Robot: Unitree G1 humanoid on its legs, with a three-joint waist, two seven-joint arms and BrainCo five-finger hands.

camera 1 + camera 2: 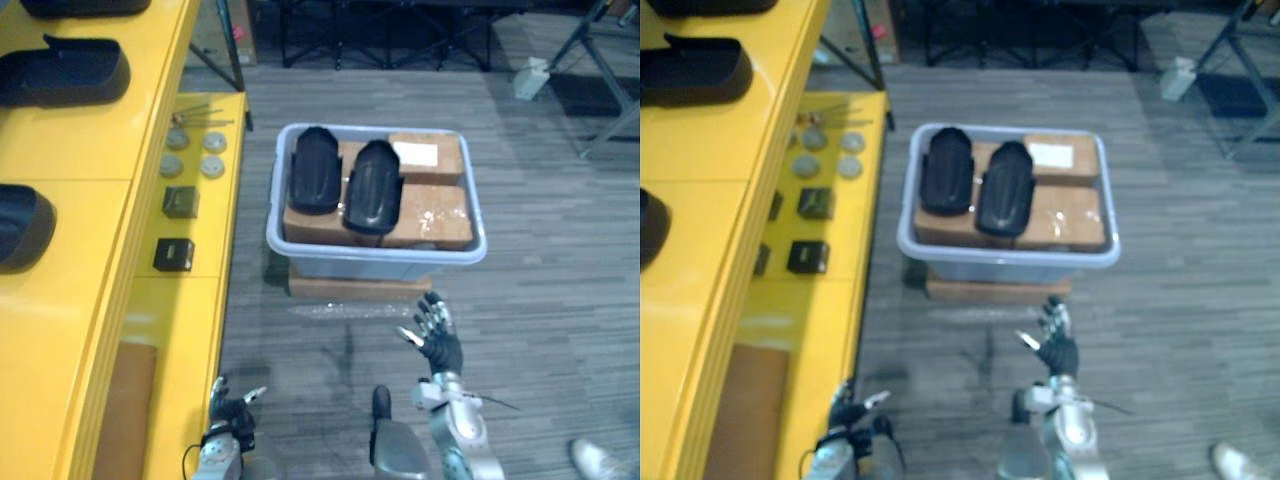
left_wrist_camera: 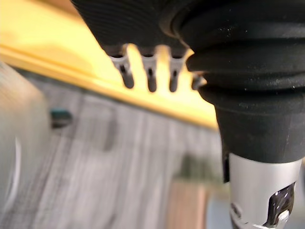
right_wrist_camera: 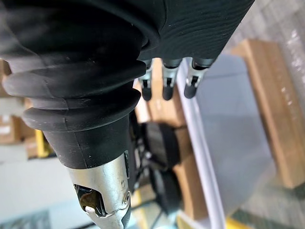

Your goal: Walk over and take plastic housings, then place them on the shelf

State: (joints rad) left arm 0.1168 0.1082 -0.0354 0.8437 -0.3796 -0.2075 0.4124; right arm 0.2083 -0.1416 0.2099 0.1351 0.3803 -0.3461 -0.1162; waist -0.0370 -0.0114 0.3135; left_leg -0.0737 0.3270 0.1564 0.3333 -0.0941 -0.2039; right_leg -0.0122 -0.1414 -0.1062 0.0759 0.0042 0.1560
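Two black plastic housings lie side by side, apart from both hands, on cardboard boxes inside a grey bin at the centre of the frame. The bin stands on a flat brown box on the grey plank floor. Just below the bin, right of centre, the robot's right hand hangs empty above the floor, its fingers spread and pointing toward the bin's front wall without touching it. At the lower left, the left hand is also empty, with its fingers loosely extended, close beside the edge of the yellow shelf that runs up the left side. More dark housings sit on the shelf's upper level. On its lower level lie small round discs, two small dark blocks and, nearest the bottom edge, a brown board.
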